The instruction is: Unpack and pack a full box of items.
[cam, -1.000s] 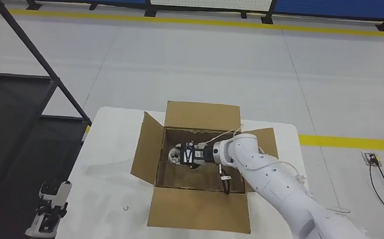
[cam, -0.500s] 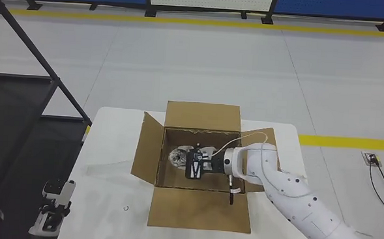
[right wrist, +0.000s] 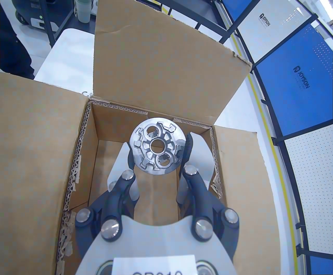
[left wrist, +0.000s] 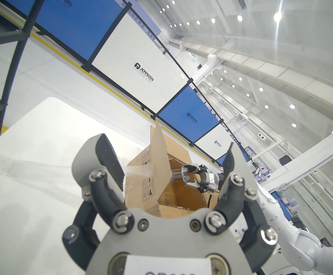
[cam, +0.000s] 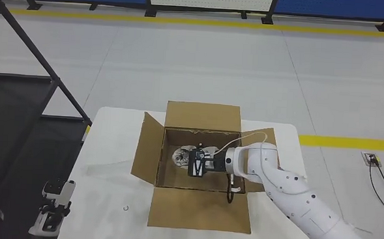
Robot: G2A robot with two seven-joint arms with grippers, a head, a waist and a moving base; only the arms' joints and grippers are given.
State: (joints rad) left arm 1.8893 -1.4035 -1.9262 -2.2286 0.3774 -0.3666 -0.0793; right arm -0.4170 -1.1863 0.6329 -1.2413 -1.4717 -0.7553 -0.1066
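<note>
An open cardboard box [cam: 200,211] stands in the middle of the white table [cam: 113,135], flaps spread outward. My right gripper [cam: 183,158] is inside the box, shut on a round metal disc [cam: 176,157] with several holes. In the right wrist view the fingers [right wrist: 187,145] clamp the disc [right wrist: 145,142] by its edges, above the box [right wrist: 161,65] floor. My left gripper [cam: 58,189] sits by the table's near left corner, far from the box. Its own view shows the left gripper [left wrist: 166,148] open and holding nothing, with the box [left wrist: 145,179] and the right gripper [left wrist: 191,177] beyond.
A black metal rack [cam: 23,110] stands beside the table's left side. A clear plastic sheet [cam: 104,170] lies on the table left of the box, and a small ring [cam: 126,208] lies near the front flap. A cable [cam: 229,190] hangs from the right wrist.
The right wrist has shifted slightly toward the box's near side, still holding the disc. The left gripper has stayed still at the table corner.
</note>
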